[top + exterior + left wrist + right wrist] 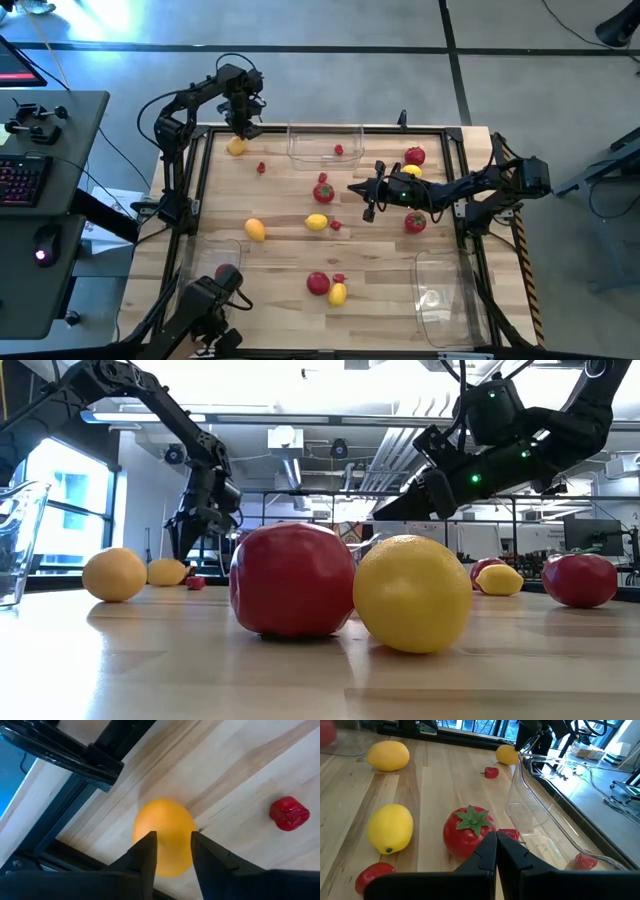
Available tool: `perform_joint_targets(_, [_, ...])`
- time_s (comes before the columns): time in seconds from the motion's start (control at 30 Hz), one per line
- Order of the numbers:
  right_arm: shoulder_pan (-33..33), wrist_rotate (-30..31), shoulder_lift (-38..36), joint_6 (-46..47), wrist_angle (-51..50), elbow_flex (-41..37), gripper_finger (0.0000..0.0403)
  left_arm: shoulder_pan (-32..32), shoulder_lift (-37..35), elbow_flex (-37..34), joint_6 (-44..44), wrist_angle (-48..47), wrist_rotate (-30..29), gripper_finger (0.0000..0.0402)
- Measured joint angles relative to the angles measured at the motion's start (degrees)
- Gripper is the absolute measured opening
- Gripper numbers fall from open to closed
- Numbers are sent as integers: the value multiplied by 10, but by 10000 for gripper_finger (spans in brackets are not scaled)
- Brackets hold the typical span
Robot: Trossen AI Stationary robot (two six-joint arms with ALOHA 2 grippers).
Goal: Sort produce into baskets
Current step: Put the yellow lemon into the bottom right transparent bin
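Note:
An orange lemon (236, 146) lies on the wooden table near its far left corner. My left gripper (243, 128) points down right over it, and the lemon (165, 835) shows through the narrow gap between its fingers, which is narrower than the fruit. A small red berry (289, 813) lies close by. My right gripper (366, 195) hangs shut and holds nothing over the table's middle, just short of a tomato (467, 832). Clear baskets stand at the far centre (325, 145), near left (210, 262) and near right (445, 295). My left gripper stands with its fingertips (148, 851) over the top of the orange lemon, coming from above. The lemon rests on the table. Whether the tips touch it I cannot tell.
More produce is scattered on the table: tomatoes (414, 155) (414, 222) (318, 283), lemons (316, 222) (255, 229) (338, 293). A berry (338, 150) lies in the far basket and a tomato (226, 273) in the near-left one. A black frame (203, 160) borders the table.

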Motion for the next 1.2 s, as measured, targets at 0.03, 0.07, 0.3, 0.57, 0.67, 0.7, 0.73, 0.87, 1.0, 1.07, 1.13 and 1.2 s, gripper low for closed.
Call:
perform_joint_targets(0.03, [0,0,0,0,0,0,1,0,0,0,0,0,0,95])
perform_joint_targets(0.07, [0,0,0,0,0,0,1,0,0,0,0,0,0,89])
perform_joint_targets(0.3, [0,-2,0,-1,0,0,1,0,-1,0,0,2,9,69])
perform_joint_targets(0.57, [0,-2,0,1,0,0,1,0,-1,0,1,9,39,120])
perform_joint_targets(0.67, [0,-2,0,1,0,0,1,0,-1,0,2,13,39,150])
perform_joint_targets(0.7, [0,-2,0,1,0,0,1,0,-1,0,4,14,39,160])
perform_joint_targets(0.73, [0,-2,0,1,0,0,1,0,-1,0,6,15,39,169])
perform_joint_targets(0.87, [0,-2,0,1,0,0,1,0,-1,0,7,20,39,197])
perform_joint_targets(1.0, [0,-2,0,1,0,0,1,0,-1,0,6,24,45,208])
perform_joint_targets(1.07, [0,-2,0,1,0,0,1,0,-1,0,6,26,55,209])
perform_joint_targets(1.13, [0,-2,0,1,0,0,1,0,-1,0,6,27,65,209])
perform_joint_targets(1.2, [0,-1,0,1,0,0,1,0,-1,0,7,29,73,209])
